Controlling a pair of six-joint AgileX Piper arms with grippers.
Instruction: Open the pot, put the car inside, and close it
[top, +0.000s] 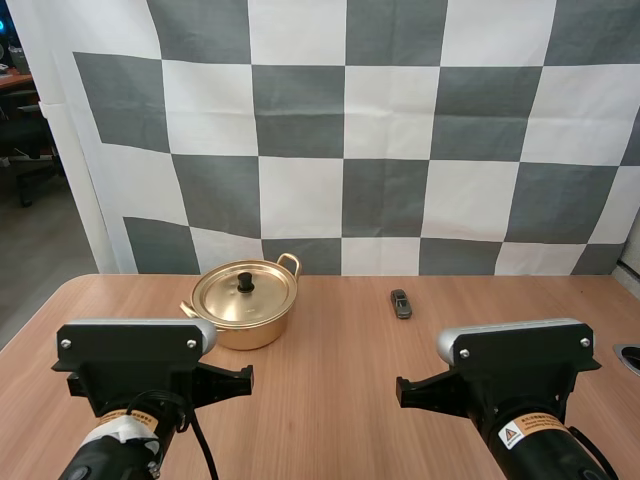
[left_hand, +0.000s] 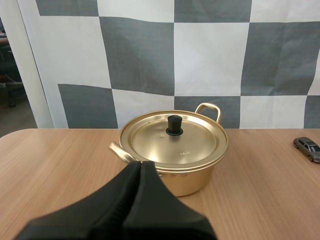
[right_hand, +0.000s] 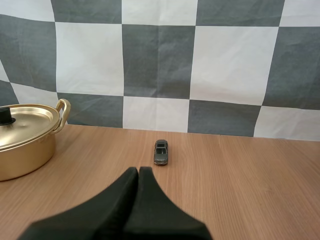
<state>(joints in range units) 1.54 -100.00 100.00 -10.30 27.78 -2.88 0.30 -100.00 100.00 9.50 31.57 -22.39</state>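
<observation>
A gold pot (top: 245, 318) stands on the wooden table toward the back left, its lid (top: 245, 292) on and topped by a black knob (top: 245, 282). A small grey toy car (top: 401, 303) lies to the pot's right. In the left wrist view my left gripper (left_hand: 140, 167) is shut on nothing, just short of the pot (left_hand: 175, 165) and its lid (left_hand: 174, 140); the car (left_hand: 307, 148) sits off to the pot's side. In the right wrist view my right gripper (right_hand: 138, 172) is shut on nothing, aimed at the car (right_hand: 160, 152), with the pot (right_hand: 25, 140) beside.
The wooden table (top: 330, 390) stretches wide between the two arms. A dark round object (top: 630, 357) sits at the table's right edge. Chairs and desks stand beyond the table's left side.
</observation>
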